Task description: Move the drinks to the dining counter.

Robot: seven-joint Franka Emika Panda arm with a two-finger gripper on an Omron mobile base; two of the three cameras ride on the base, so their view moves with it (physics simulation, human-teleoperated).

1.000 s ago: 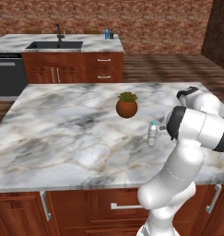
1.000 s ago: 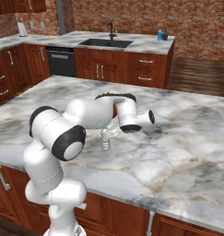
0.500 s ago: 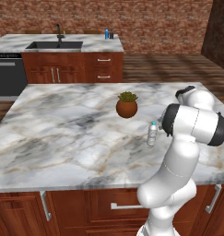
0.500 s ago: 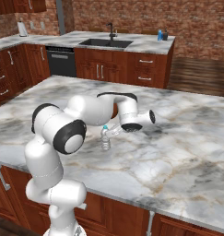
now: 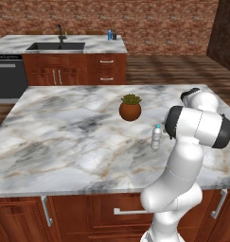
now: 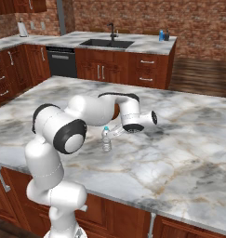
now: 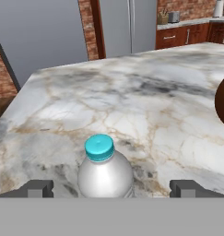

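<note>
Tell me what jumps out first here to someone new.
The white arm folded low over the marble island, its open gripper just short of an upright clear water bottle with a teal cap. Just beyond the bottle stands a terracotta pot with a green plant. Far back, the sink counter carries small blue items near its right end.

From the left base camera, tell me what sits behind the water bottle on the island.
Behind the water bottle stands a round terracotta pot with a green plant, apart from it on the marble island. The arm covers the counter to the bottle's right, so what lies there cannot be seen.
</note>
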